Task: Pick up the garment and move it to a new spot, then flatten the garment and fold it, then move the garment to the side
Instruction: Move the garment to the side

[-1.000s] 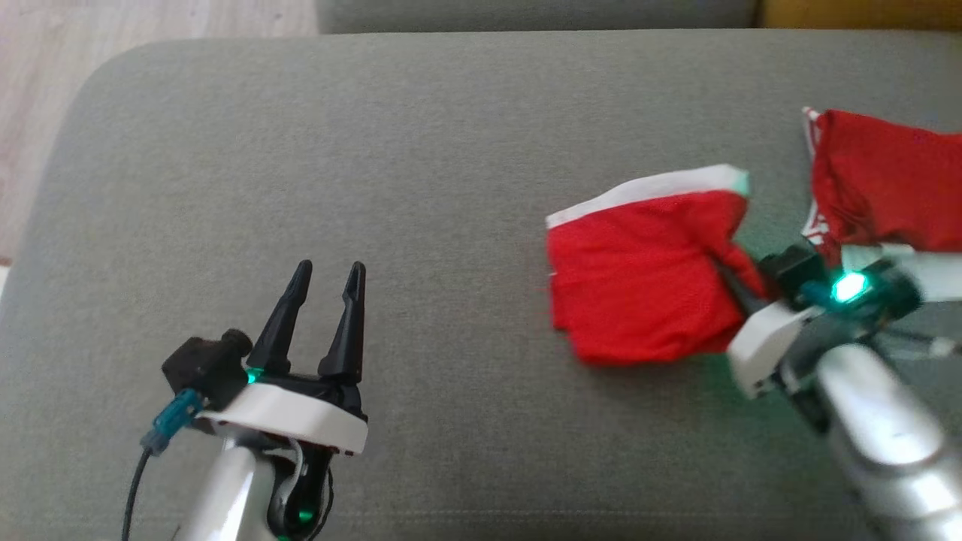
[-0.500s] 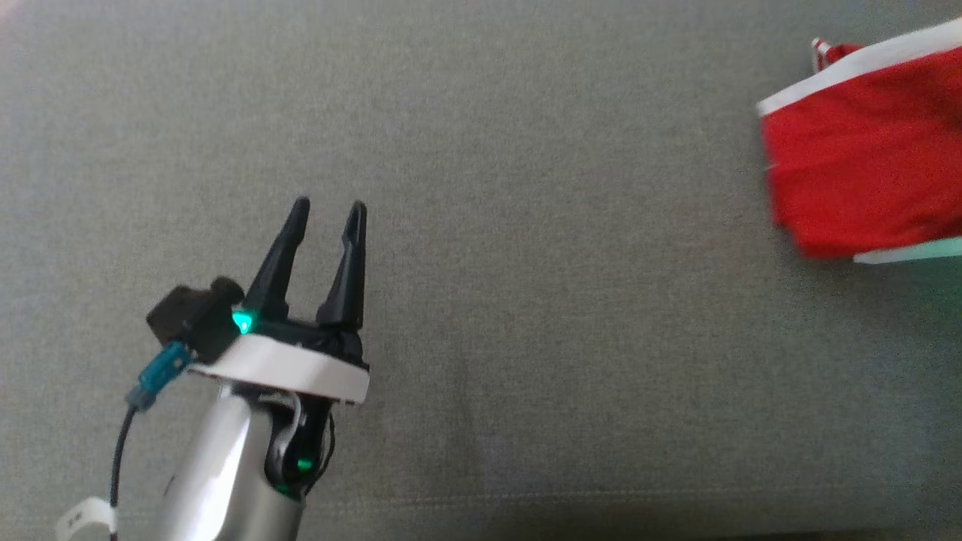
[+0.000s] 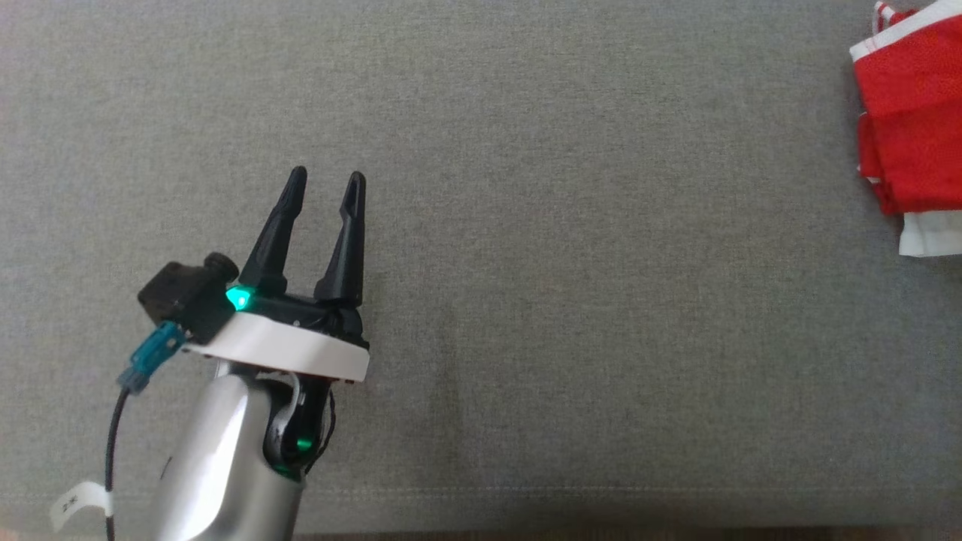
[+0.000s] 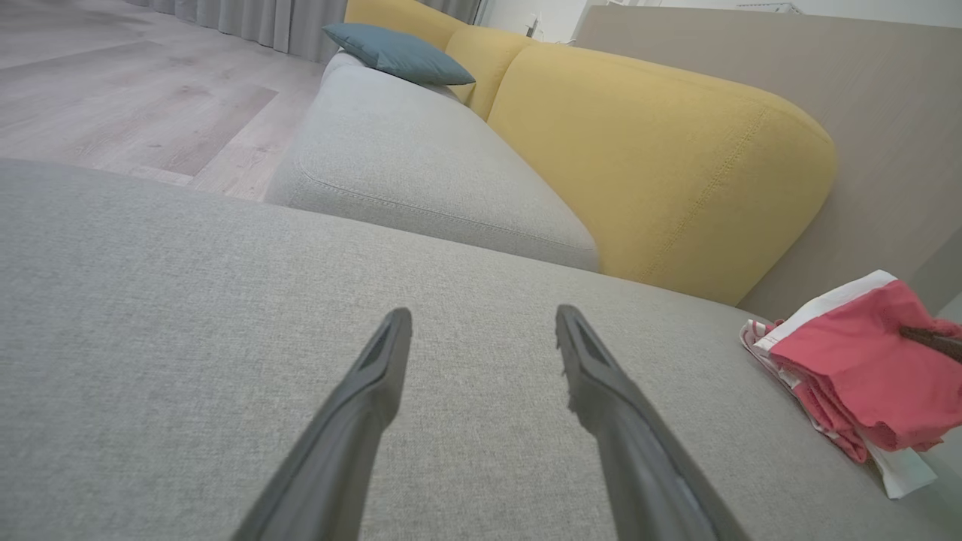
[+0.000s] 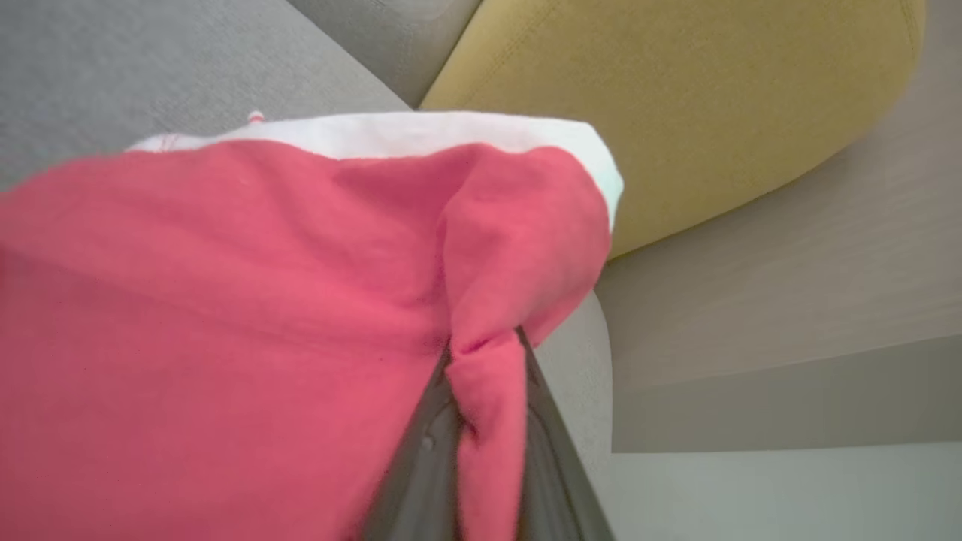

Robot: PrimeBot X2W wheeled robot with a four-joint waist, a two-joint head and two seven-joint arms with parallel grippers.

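The garment (image 3: 909, 128) is red with white bands and lies bunched in folded layers at the far right edge of the head view. In the left wrist view the garment (image 4: 857, 361) rests near the cushion's right end, with a dark fingertip (image 4: 932, 342) poking into it. My right gripper (image 5: 485, 353) is shut on a pinched fold of the garment (image 5: 225, 300), which spreads across the right wrist view. My left gripper (image 3: 328, 180) hovers open over bare grey cushion at the lower left, far from the cloth. Nothing sits between the left gripper (image 4: 482, 315) fingers.
The grey sofa cushion (image 3: 571, 225) carries everything, and its front seam (image 3: 601, 492) runs along the bottom. A yellow backrest (image 4: 661, 150) rises behind, with a second grey seat (image 4: 421, 173) and a blue pillow (image 4: 398, 52) beyond. Wooden floor (image 4: 113, 98) lies left.
The head camera has shifted, so the whole picture moved. Relative to my left gripper, the garment has gone further right, held by the right gripper, and looks more bunched. The left gripper stays open.
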